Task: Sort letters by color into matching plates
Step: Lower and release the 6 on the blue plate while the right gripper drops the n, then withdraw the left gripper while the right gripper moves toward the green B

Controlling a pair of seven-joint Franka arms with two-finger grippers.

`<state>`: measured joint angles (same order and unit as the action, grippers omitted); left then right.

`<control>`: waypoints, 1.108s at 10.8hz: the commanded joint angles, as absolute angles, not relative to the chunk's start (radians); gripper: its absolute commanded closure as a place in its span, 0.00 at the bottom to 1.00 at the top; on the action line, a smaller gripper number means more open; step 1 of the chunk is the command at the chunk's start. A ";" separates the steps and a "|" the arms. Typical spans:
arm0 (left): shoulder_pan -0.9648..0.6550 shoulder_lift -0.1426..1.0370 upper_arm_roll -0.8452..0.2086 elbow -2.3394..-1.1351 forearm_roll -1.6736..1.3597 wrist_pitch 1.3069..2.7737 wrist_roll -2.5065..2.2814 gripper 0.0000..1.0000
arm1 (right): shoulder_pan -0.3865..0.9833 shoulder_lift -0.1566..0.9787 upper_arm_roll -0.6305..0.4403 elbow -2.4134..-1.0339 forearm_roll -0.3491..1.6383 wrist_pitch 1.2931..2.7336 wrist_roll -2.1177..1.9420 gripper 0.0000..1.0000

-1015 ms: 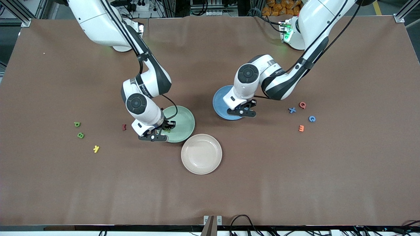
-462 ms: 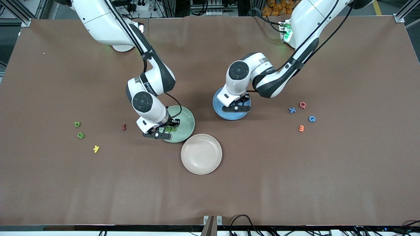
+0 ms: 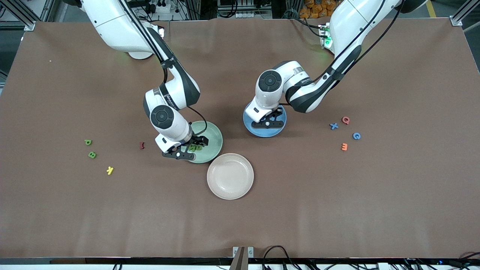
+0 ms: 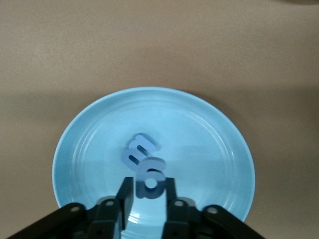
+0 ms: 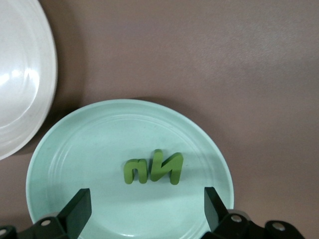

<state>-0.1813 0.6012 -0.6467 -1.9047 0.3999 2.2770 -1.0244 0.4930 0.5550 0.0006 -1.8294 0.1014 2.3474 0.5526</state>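
My right gripper [image 3: 186, 150] is open low over the mint green plate [image 3: 212, 135]. Two green letters [image 5: 152, 168] lie side by side in that plate [image 5: 75, 149], just past my right gripper [image 5: 145, 197]. My left gripper [image 3: 270, 120] is low over the blue plate [image 3: 254, 129]. In the left wrist view it [image 4: 149, 188] is shut on a blue letter [image 4: 149, 175]. Another blue letter [image 4: 138, 149] lies in the plate [image 4: 209, 139] under it.
The pinkish-beige plate [image 3: 230, 176] sits nearer the camera, touching the green plate. Two green letters [image 3: 90, 148], a yellow one [image 3: 110, 170] and a dark red one [image 3: 141, 145] lie toward the right arm's end. Blue letters [image 3: 333, 126] [image 3: 356, 136], a red [image 3: 345, 120] and an orange [image 3: 344, 146] lie toward the left arm's end.
My right gripper moved in over the green plate and opened, leaving a green letter beside the other. My left gripper moved over the middle of the blue plate with its letter.
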 commanded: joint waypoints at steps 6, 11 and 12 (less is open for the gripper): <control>-0.143 0.594 -0.643 -1.879 0.417 2.165 -1.036 0.00 | 0.353 0.528 -0.006 -1.836 0.081 2.316 0.373 0.00; -0.046 0.540 -0.640 -1.885 0.431 2.097 -0.844 0.00 | 0.229 0.528 -0.008 -1.838 0.043 2.316 0.253 0.00; -0.043 0.531 -0.640 -1.887 0.430 2.067 -0.841 0.00 | 0.200 0.525 -0.012 -1.838 0.037 2.315 0.232 0.00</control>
<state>-0.0820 0.5869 -0.6324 -1.8714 0.4070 2.1271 -0.8872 0.2618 0.5500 -0.0206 -1.8270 0.0566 2.3308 0.2834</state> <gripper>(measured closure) 0.000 0.000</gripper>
